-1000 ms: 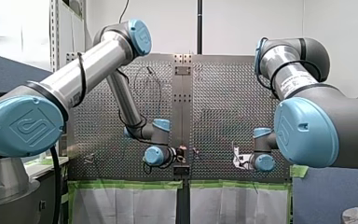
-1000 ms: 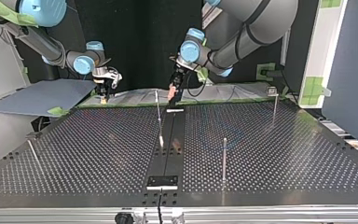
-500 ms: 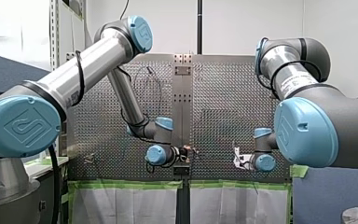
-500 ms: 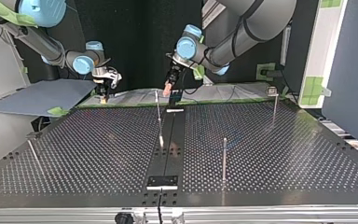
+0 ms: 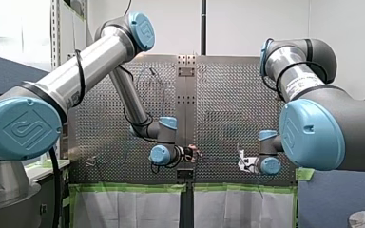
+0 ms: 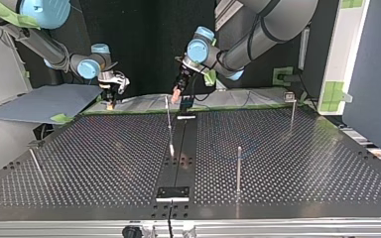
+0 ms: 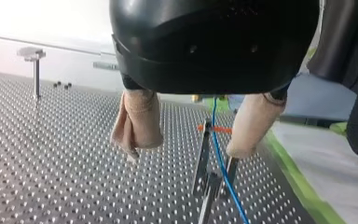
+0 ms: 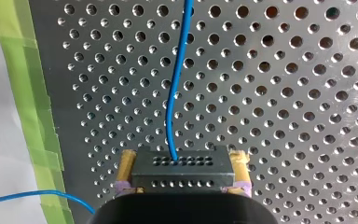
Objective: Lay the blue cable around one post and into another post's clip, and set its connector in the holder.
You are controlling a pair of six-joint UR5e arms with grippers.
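Observation:
In the right wrist view my right gripper (image 8: 182,161) is shut on a dark grey connector block (image 8: 182,175), with yellow pads on both its sides. The blue cable (image 8: 175,88) leaves the block and runs ahead over the perforated table. In the left wrist view my left gripper (image 7: 186,150) is open, its beige pads (image 7: 137,121) wide apart. The blue cable (image 7: 221,163) hangs between them, close to one pad, beside a thin post with an orange clip (image 7: 214,129). In the top view my left gripper (image 6: 177,94) hovers above a thin post (image 6: 168,119), and my right gripper (image 6: 110,96) hangs at the far left.
Thin posts stand at the top view's middle right (image 6: 238,166), far right (image 6: 292,111) and left (image 6: 34,161). A dark strip with a small plate (image 6: 173,192) runs down the table's middle. Green tape (image 8: 25,84) lines the table's edge near my right gripper.
My left gripper has risen and shifted a little towards the top view's left, away from the table's surface. My right arm has not moved.

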